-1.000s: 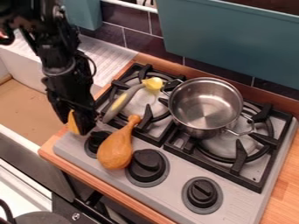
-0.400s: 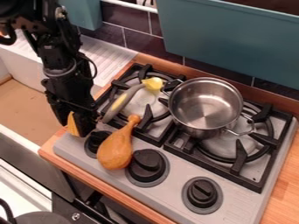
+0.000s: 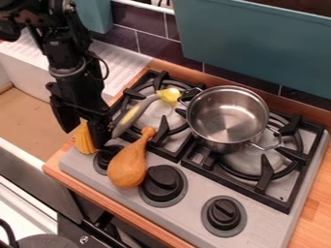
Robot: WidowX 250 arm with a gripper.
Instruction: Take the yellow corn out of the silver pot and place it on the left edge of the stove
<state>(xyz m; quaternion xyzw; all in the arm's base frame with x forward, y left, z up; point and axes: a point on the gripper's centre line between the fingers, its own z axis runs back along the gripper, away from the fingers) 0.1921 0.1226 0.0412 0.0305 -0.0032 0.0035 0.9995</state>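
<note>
At the left front corner of the stove the gripper (image 3: 83, 137) hangs down, its two black fingers spread apart. A yellow corn cob (image 3: 84, 140) stands out below and between them, its upper end partly hidden; whether a finger touches it I cannot tell. Just right of the gripper lies an orange-brown drumstick-shaped toy (image 3: 127, 166) across the stove front, over the edge of a knob. Behind it a grey-handled utensil with a yellow head (image 3: 137, 112) rests on the left burner. A steel pot (image 3: 227, 118) sits on the grates to the right.
Black knobs (image 3: 225, 213) line the stove's front edge. A sink (image 3: 31, 116) lies left of the stove, with a white ribbed drainboard (image 3: 119, 60) behind. Along the back is a dark tiled wall (image 3: 155, 47) with a teal panel (image 3: 252, 46) over it.
The gripper has risen slightly and its fingers stand a little higher around the corn cob, so that more of the cob shows. The drumstick toy, utensil and pot have not moved.
</note>
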